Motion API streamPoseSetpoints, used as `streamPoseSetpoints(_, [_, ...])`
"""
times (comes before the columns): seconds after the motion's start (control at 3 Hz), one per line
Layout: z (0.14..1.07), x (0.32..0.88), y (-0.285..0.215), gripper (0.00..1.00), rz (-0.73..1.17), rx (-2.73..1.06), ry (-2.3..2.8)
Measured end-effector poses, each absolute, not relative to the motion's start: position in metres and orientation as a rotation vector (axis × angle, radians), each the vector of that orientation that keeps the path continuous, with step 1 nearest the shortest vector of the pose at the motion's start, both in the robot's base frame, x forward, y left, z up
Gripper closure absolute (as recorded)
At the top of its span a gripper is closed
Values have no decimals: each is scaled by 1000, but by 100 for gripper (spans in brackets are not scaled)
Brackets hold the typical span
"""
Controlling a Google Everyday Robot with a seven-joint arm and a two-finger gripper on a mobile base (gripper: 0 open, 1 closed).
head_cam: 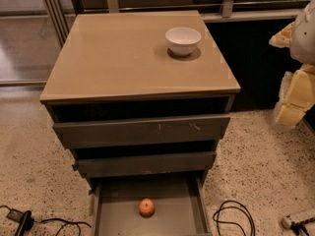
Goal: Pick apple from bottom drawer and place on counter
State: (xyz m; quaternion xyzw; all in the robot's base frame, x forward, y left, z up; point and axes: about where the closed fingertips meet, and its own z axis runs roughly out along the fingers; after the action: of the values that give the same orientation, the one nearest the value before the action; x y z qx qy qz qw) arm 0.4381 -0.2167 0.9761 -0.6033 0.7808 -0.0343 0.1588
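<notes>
The gripper (294,98) hangs at the right edge, open or closed I cannot tell, well apart from the apple (146,207), which lies in the bottom drawer (118,215), pulled out so it can be reached from above.

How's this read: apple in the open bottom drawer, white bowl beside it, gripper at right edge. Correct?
No. Camera view shows the white bowl on the counter, not beside the apple in the bottom drawer; the gripper is at the right edge.
</notes>
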Motion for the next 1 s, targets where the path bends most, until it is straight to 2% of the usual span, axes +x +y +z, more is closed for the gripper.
streamPoseSetpoints(0.67, [974, 433, -209, 0, -93, -1753, 2190])
streamPoseSetpoints(1.0, [956, 427, -201, 0, -32, -1766, 2149])
